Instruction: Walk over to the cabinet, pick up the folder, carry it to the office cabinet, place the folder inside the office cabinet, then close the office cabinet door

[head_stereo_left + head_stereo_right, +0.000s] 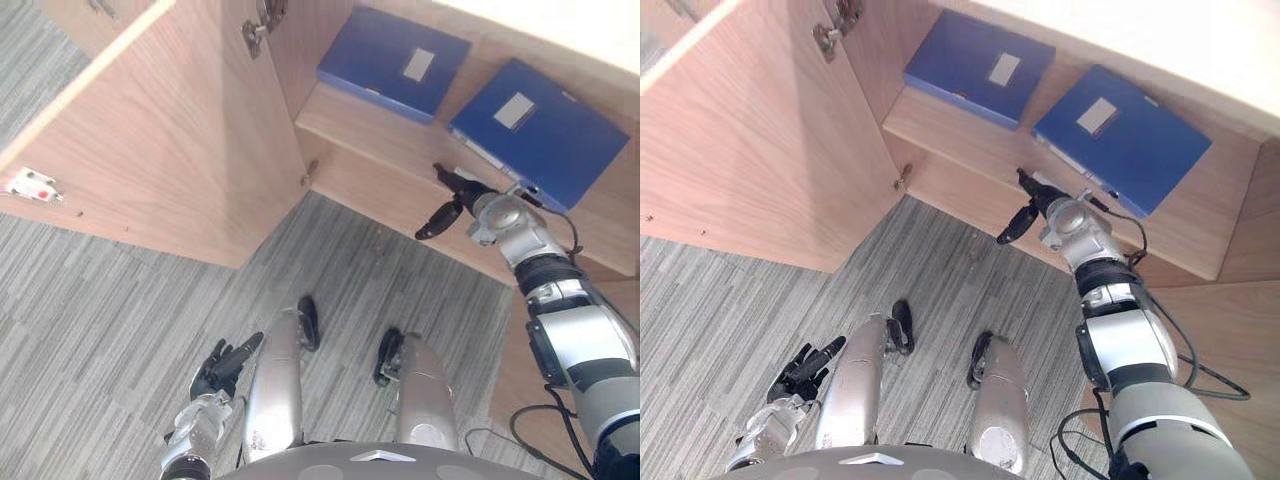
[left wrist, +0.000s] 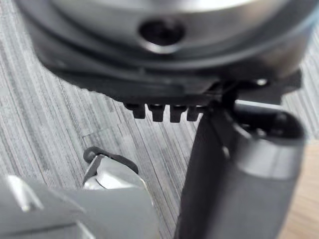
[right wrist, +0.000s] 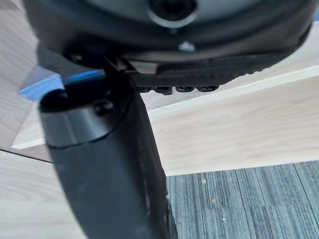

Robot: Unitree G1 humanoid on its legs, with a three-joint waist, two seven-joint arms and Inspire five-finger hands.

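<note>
blue and flat, the nearer folder [image 1: 545, 135] lies on the shelf [image 1: 372, 128] inside the open office cabinet [image 1: 295, 60], white label [image 1: 515, 110] up, its near corner reaching about to the shelf's front edge. a second blue folder [image 1: 395, 62] lies further along the same shelf, close beside it. it looks like a stiff board binder: probably light enough for one hand, rigid so it will not sag, but smooth-faced and likely to slide if pinched only lightly. the best hold would be at the near edge by the shelf front, thumb under and fingers over. the right hand [image 1: 458, 188] hangs just in front of the shelf edge, beside the folder's near side, fingers straight and pointing along the shelf away from it, thumb dropped down, holding nothing; i see no contact with the folder. the left hand [image 1: 225, 365] hangs low over the grey carpet [image 1: 100, 290], fingers relaxed and empty. the cabinet door [image 1: 170, 150] stands wide open on the left, so closing it looks like what remains.
</note>
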